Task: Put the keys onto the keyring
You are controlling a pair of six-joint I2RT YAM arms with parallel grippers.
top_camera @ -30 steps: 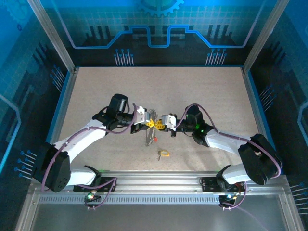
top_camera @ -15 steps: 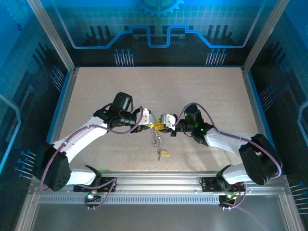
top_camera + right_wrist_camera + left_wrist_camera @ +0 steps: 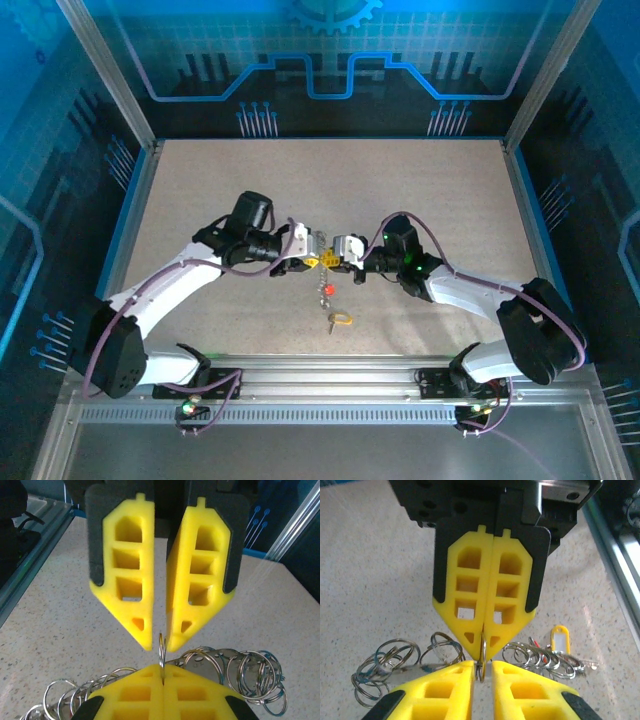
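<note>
Beige surface [image 3: 200, 190] lay open, edges well off; closed right fingers [image 3: 135, 692] pinched the thin silver keyring [image 3: 161, 651] (edge-on), left fingers [image 3: 130, 580] parted.

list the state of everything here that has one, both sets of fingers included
left gripper: open a little, ring's edge in the gap
right gripper: shut on the keyring
keyring: edge-on, pinched by the right gripper
yellow key: loose on the table, off the keyring
red key: by the keyring's lower end, attachment unclear
</note>
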